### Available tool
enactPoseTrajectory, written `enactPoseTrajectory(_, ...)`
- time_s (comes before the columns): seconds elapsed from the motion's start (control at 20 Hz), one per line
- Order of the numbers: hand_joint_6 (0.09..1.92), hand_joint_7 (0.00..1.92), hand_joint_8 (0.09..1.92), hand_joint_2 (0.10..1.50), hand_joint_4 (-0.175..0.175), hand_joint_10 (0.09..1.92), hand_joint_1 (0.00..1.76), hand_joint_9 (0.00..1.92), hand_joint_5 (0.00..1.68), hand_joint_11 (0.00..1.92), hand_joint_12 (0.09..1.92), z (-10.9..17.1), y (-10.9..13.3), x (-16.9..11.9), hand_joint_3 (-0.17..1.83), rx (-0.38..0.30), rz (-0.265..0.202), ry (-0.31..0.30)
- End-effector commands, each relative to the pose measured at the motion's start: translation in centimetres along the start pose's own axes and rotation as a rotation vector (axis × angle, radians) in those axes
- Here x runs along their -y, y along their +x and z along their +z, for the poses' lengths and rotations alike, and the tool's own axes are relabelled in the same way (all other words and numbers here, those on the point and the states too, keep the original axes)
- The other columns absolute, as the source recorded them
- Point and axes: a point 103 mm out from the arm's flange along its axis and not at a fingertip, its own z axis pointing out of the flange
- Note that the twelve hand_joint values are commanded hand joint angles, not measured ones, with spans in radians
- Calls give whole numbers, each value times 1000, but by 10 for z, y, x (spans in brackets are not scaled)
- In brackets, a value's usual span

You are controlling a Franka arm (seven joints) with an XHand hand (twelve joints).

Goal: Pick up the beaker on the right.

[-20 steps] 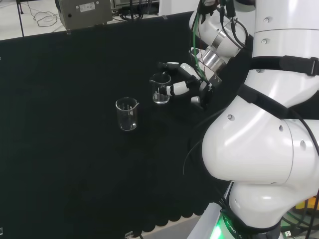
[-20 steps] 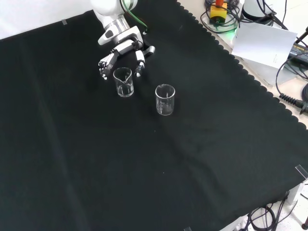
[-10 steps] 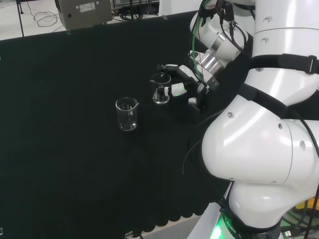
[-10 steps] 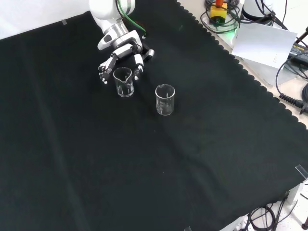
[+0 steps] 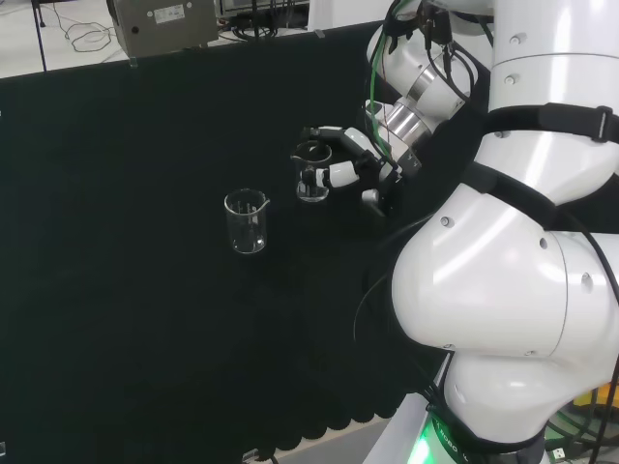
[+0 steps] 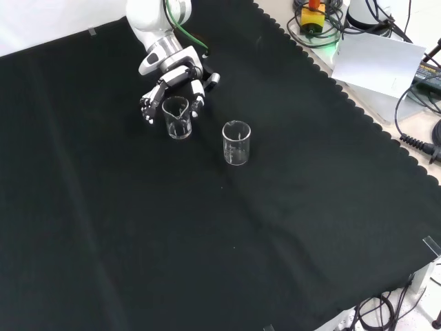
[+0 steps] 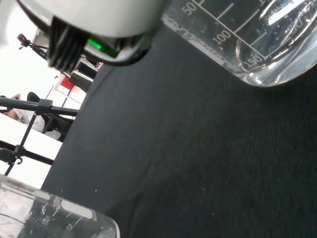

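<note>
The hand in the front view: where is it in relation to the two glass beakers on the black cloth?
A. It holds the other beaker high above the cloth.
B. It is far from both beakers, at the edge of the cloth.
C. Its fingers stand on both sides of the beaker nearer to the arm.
C: in the front view the hand has its fingers on either side of the nearer beaker, while the other beaker stands apart on the cloth.

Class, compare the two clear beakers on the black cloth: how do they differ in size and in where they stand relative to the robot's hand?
The beaker by the hand looks shorter and smaller than the lone beaker. The hand has its fingers spread on either side of the first; the lone beaker stands apart, untouched. In the head view the first is right of and beyond the lone one. Both are clear, upright, spouted and seemingly empty.
</note>
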Motion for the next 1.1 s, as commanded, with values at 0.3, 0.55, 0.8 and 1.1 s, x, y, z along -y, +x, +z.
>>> enactPoseTrajectory(0.3, 245, 372, 712, 481, -44, 581, 1027, 543, 519, 78, 1356, 4, -2, -2, 665, -6, 10, -14)
enactPoseTrajectory(0.55, 813, 431, 736, 481, -41, 561, 1091, 615, 439, 107, 1352, 6, 0, -4, 698, -14, 7, -11)
enactPoseTrajectory(0.8, 934, 447, 752, 474, -41, 565, 1103, 631, 423, 119, 1352, 8, -1, -5, 725, -29, 4, -8)
enactPoseTrajectory(1.1, 951, 476, 764, 477, -43, 572, 1126, 658, 422, 136, 1350, 9, 0, -5, 738, -39, 11, -31)
